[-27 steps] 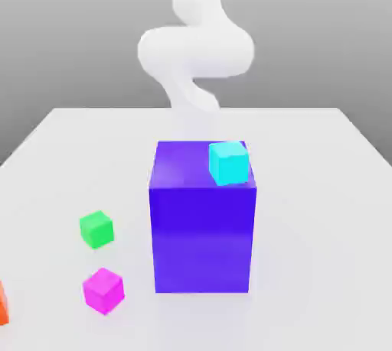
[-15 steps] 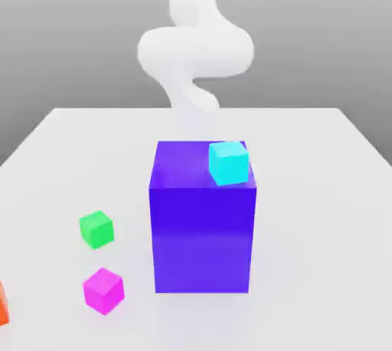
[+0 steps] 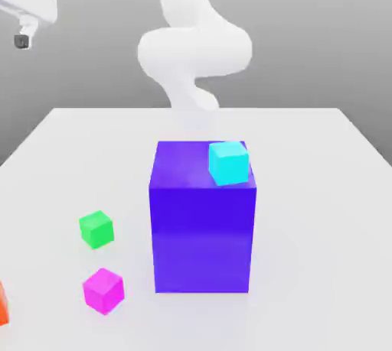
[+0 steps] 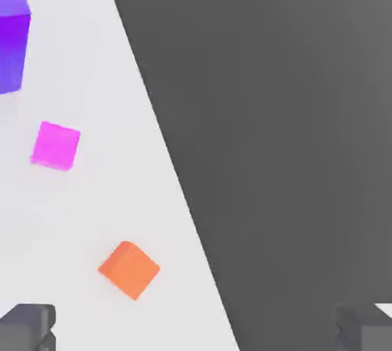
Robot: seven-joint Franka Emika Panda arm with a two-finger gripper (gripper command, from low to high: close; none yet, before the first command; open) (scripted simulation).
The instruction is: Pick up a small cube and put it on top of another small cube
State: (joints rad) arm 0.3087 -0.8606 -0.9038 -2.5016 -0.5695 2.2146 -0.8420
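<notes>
Orange cube: glossy, hard-edged orange cube (image 4: 130,271), well off to the exterior view's left of the big blue-violet block (image 3: 202,238).
Claw: two-finger grey-and-white claw (image 4: 195,328), above and to the exterior view's left of the block; its fingers stand wide apart with nothing between them.
Green cube: small bright-green cube (image 3: 96,230), left of the block in the exterior view, apart from it.
Magenta cube: small, plain magenta-pink cube (image 3: 104,291), on the table, left of the block in the exterior view, apart from it.
Magenta handling: probably light and rigid, unlikely to crush; the smooth faces may slip or swivel under a lopsided pinch.
Magenta hold: two opposite upright faces, at mid-height, claw turned to match the cube's skewed sides relative to the block.
Cyan cube: small cyan cube (image 3: 229,163), on the block's top.
</notes>
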